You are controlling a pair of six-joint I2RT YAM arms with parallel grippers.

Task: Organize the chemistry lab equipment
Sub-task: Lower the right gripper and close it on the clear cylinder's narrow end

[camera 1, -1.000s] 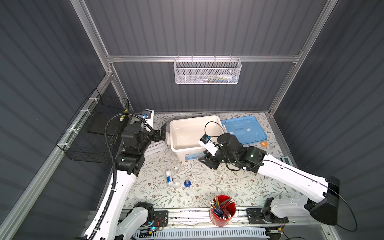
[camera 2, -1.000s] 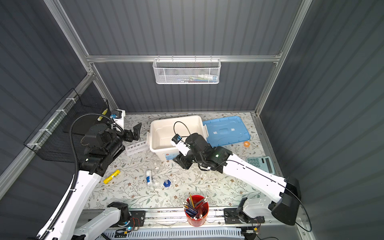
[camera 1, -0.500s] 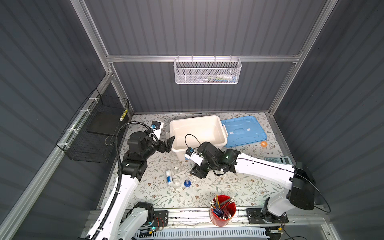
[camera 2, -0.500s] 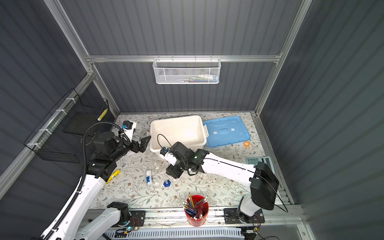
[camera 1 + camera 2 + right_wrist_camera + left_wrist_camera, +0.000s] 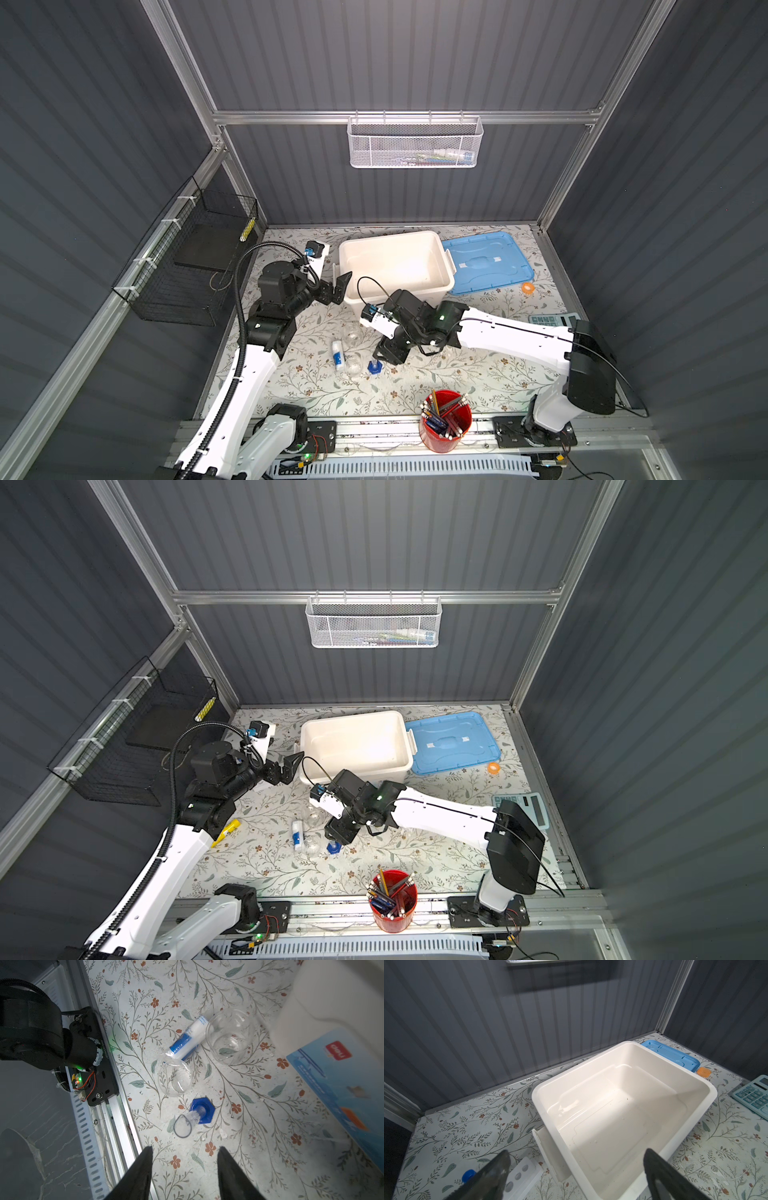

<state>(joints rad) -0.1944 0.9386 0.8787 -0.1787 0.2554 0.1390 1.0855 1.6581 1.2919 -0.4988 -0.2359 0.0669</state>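
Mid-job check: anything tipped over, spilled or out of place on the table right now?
No spill or breakage shows. A white and blue tube lies flat between a large flask and a small flask, while the measuring cylinder beside them stands upright. A small orange object sits loose near the blue lid, away from the glassware.

The white tub (image 5: 612, 1115) is smooth, glossy plastic; the blue lid (image 5: 486, 262) looks like duller plastic. The round flask (image 5: 174, 1078) and the wider jar (image 5: 230, 1036) are clear, shiny glass. The measuring cylinder (image 5: 195, 1115) is clear, with a blue plastic foot. A matt flower-printed sheet covers the table (image 5: 259, 1105). The hanging basket (image 5: 413, 145) is white metal mesh. The right arm's fingers (image 5: 139, 1174) are matt black.
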